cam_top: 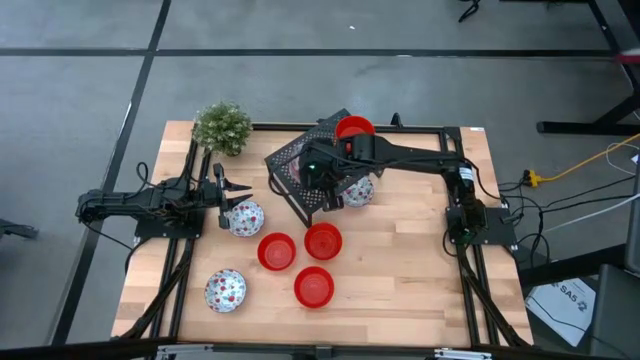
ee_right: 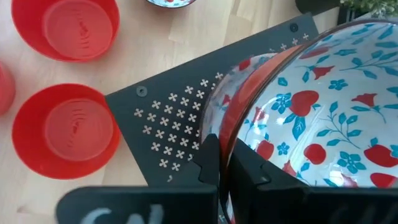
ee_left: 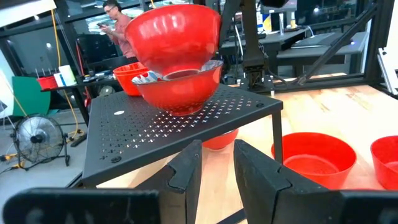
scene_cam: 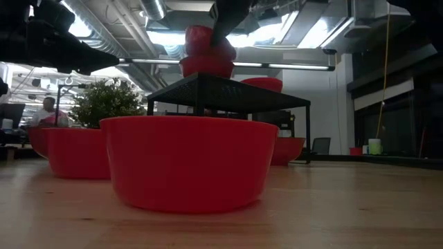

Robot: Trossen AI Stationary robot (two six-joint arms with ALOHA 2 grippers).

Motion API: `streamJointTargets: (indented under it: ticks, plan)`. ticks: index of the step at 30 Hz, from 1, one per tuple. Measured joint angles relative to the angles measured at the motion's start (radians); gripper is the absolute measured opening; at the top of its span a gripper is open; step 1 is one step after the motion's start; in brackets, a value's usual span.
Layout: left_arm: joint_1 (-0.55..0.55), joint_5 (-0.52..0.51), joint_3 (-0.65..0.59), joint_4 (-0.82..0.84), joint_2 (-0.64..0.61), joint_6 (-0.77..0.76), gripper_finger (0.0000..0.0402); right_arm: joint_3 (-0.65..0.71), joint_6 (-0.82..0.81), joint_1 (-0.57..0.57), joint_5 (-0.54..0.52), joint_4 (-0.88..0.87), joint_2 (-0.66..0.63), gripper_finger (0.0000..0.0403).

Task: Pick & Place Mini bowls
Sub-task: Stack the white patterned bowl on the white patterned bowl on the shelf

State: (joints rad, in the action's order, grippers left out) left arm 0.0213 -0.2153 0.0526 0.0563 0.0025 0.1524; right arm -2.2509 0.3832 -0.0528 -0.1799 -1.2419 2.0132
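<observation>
The right gripper (ee_right: 225, 163) is clamping the rim of a mini bowl (ee_right: 323, 112), its two fingers pinching the wall between them. This held bowl is red outside and white inside with a red-and-teal fruit print. It is hanging tilted over a second bowl (ee_left: 180, 87) that is sitting on the black rack (cam_top: 300, 165), at about the 12 o'clock side of the table (cam_top: 420, 280).

Judged step: placement onto the rack, with the held bowl being nested into the one below. The next move calls for levelling the bowl, lowering it until it seats, then releasing the pinch without dragging the rim sideways.

The left gripper (cam_top: 228, 192) is waiting at the 9 o'clock side, its fingers parted to a narrow gap with nothing between them, just beside a printed bowl (cam_top: 246, 217).

Materials: the bowls are glossy, smooth and round with thin walls, likely slippery. The rack is a flat metal plate, perforated with small cross-shaped holes, on thin legs. Three plain red bowls (cam_top: 322, 240) are resting near table centre; another printed bowl (cam_top: 225, 290) is lying toward 7 o'clock.
</observation>
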Motion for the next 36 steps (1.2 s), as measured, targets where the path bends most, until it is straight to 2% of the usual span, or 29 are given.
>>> streamJointTargets:
  ticks: [6,12,25,36]
  plan:
    - [0.000,0.000,0.000,0.000,0.000,0.000,0.0088,0.000,0.000,-0.016,0.003,-0.007,0.000,0.0019]
    - [0.000,0.000,0.000,0.000,0.000,0.000,0.0088,0.000,-0.012,-0.035,0.091,-0.008,0.000,0.0019]
    - [0.000,0.000,0.000,0.000,0.000,0.000,0.0088,0.000,-0.006,-0.057,0.095,-0.006,0.000,0.0022]
    - [0.000,0.000,0.000,0.000,0.000,0.000,0.0088,0.000,-0.004,-0.056,0.097,-0.004,0.000,0.0042]
